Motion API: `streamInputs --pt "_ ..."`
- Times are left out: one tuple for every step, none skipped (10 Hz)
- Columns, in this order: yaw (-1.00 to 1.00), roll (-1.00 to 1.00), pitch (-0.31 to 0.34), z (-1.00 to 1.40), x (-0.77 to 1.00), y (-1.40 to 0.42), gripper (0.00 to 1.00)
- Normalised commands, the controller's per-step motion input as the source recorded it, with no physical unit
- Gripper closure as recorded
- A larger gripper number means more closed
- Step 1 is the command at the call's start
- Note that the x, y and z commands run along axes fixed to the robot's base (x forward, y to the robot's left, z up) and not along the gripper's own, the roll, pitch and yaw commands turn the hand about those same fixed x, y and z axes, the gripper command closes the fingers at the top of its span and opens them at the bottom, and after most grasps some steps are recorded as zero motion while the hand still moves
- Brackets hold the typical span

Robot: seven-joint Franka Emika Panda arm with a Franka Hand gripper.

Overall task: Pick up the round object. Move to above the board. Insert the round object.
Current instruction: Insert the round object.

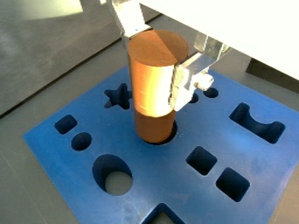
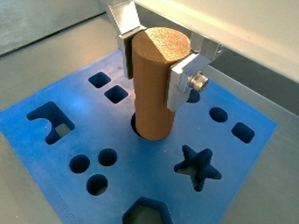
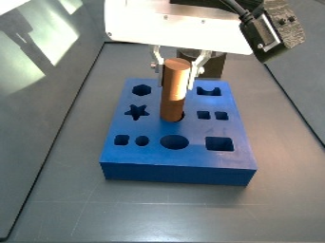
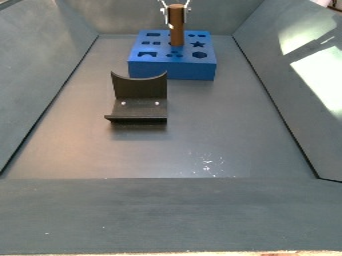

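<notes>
A blue board (image 3: 178, 142) lies flat on a grey bench (image 3: 57, 142), its top cut with a star, a hexagon, circles, squares and a notched shape. An orange-brown peg (image 3: 174, 87) stands upright near the board's middle, its lower end at the mouth of a round hole, a little off it and not yet in. The gripper (image 3: 177, 59) hangs directly over the board. In both wrist views its two silver fingers (image 1: 184, 80) (image 2: 181, 80) sit against opposite sides of the peg's upper part, spread only as wide as the peg, clasping it. In a side view, the dark fixture (image 4: 138, 97) stands on the bench in front of the board (image 4: 175, 58), apart from it, with the peg (image 4: 175, 26) rising from the board behind.
</notes>
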Motion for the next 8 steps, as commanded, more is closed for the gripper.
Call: streamInputs --pt "-0.03 -0.08 -0.1 -0.55 0.26 -0.11 1.0" --pt "0.0 -0.03 -0.186 -0.65 0.06 -0.05 1.0" --pt "0.0 0.0 -0.294 -0.72 -0.03 -0.07 1.0" --pt "0.0 0.05 -0.374 -0.73 -0.16 -0.13 1.0" --pt "0.0 0.06 -0.389 -0.71 -0.17 -0.14 1.0" --pt "0.0 0.0 -0.331 -0.59 -0.12 -0.12 1.0" --pt "0.0 -0.2 -0.28 -0.21 -0.07 0.0 1.0" --pt "0.03 0.06 -0.117 0.0 -0.01 -0.05 1.0"
